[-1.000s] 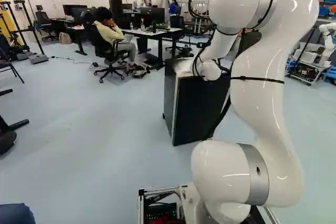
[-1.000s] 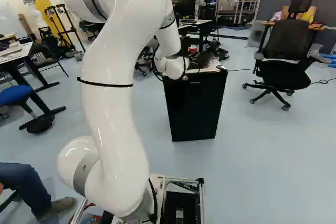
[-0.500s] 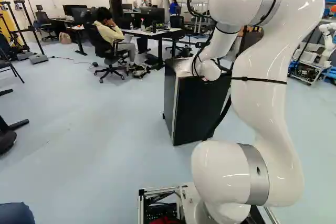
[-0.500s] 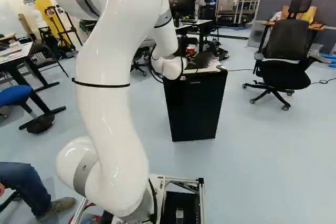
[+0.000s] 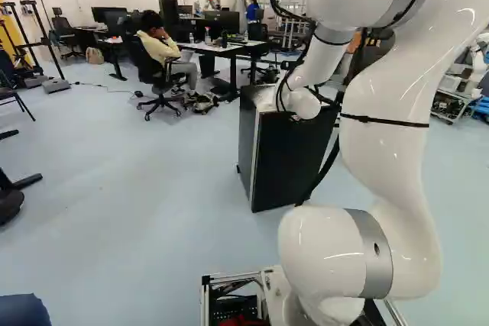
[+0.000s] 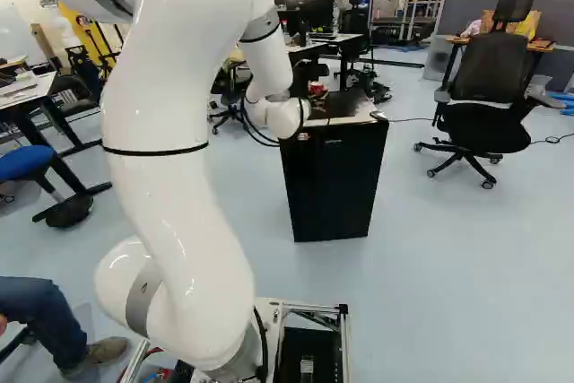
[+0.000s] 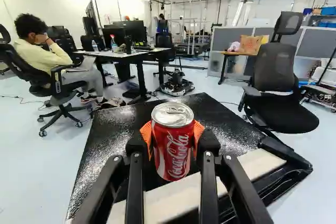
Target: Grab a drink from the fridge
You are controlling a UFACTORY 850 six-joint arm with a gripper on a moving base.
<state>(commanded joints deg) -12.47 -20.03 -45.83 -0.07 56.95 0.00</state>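
Above the fridge's dark top (image 7: 118, 127), near its pale edge strip (image 7: 260, 165), your gripper (image 6: 314, 89) has the red drink can (image 7: 173, 148) pinched between its two orange pads (image 7: 199, 132), one against each side. You have the can upright, its silver lid facing up and its ring pull showing; you can't tell from these views whether its base touches the surface beneath. Your white arm (image 5: 401, 181) reaches out from the base toward the fridge (image 6: 330, 186), which stands on the pale blue floor (image 6: 457, 284) with its black front facing you. To the right of the fridge in the right base view, you have a black office chair (image 6: 489, 82), and beyond the fridge in the wrist view, a desk (image 7: 111, 54) with monitors (image 7: 134, 31).
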